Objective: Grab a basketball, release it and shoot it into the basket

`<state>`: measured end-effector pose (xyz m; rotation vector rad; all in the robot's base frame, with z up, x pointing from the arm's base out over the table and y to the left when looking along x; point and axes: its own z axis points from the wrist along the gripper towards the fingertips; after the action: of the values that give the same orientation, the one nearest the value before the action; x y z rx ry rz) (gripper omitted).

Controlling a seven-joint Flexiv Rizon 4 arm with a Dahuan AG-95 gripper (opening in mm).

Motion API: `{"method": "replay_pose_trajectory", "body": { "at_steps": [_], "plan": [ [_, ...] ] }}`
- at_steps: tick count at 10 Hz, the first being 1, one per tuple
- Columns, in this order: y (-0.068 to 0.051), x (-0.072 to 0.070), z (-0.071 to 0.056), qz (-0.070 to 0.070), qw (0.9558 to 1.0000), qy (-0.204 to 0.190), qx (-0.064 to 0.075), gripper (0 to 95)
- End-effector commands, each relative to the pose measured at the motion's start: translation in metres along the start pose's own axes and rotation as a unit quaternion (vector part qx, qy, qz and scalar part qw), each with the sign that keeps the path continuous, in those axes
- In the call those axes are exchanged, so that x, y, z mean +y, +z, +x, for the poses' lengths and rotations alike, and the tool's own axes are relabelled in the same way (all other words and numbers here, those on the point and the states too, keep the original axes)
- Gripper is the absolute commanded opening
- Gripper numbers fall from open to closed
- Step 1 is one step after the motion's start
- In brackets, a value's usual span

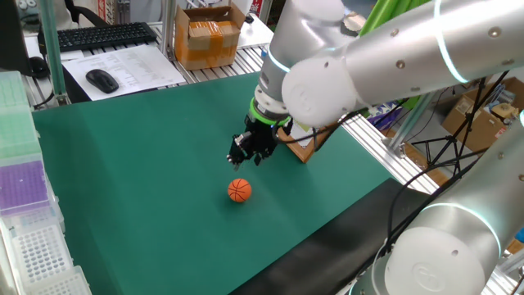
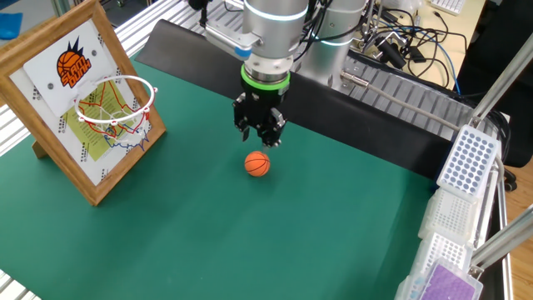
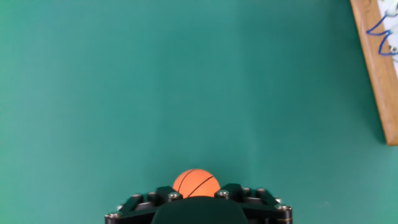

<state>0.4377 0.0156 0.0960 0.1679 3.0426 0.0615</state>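
From one fixed view I see the basketball resting on the green mat, with my gripper hanging just above and behind it, apart from it. From the other fixed view the basket stands well to the side of the ball. In the hand view the ball sits just beyond the gripper body; I cannot tell whether the fingers are spread or together.

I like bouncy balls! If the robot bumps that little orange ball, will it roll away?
Probably. The basketball is round and sits loose on the flat green table, so a nudge should roll it. It looks small and likely light. The gripper hovers above it, not touching.
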Motion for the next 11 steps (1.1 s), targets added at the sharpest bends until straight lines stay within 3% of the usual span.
{"method": "replay_pose_trajectory", "body": {
  "at_steps": [1, 11],
  "plan": [
    [0.008, -0.001, 0.001, 0.001, 1.0000, 0.001, -0.002, 95.0],
    [0.054, -0.002, 0.009, -0.003, 0.9997, 0.010, -0.020, 95.0]
  ]
}}
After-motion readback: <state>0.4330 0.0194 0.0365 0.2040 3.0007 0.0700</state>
